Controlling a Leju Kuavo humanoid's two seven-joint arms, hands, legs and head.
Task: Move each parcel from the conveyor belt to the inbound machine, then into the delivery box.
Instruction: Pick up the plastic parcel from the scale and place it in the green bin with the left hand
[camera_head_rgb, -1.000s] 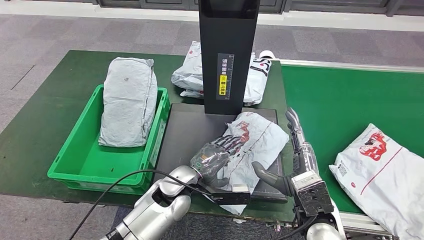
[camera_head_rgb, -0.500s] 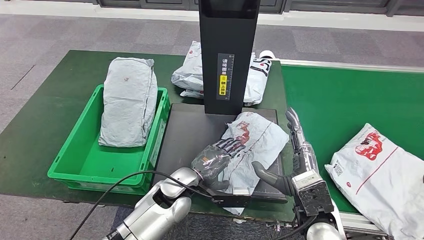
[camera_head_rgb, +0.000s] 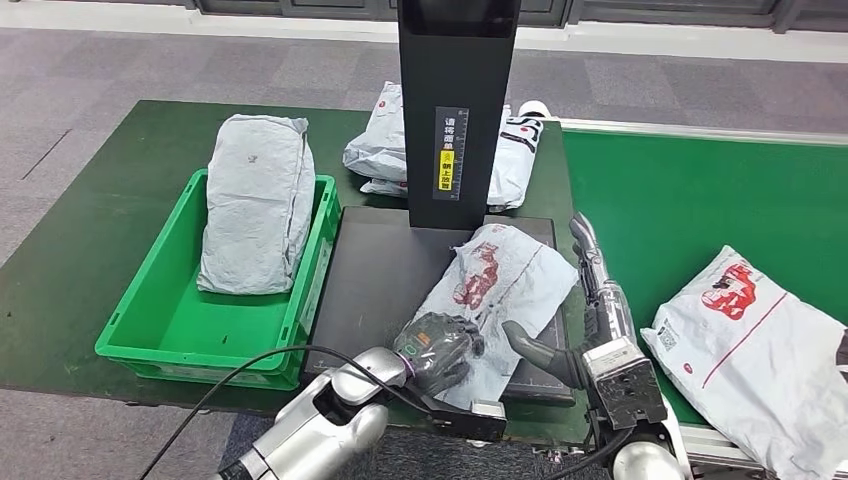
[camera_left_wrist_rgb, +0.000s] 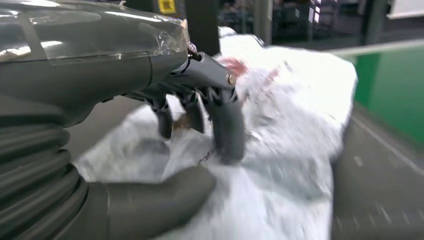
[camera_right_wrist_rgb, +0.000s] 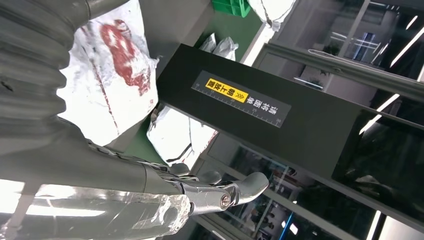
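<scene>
left hand (camera_head_rgb: 438, 350) slid back, curled, gripping parcel (camera_head_rgb: 505, 290)

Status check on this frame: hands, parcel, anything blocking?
Left hand fingers curled on parcel lying on scanner plate. Right hand open beside it. Green box holds one grey parcel; nothing blocking.

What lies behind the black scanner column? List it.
Behind the black column, white parcels are piled on the green table, showing on either side of it. The column hides the pile's middle, so their number cannot be told.
</scene>
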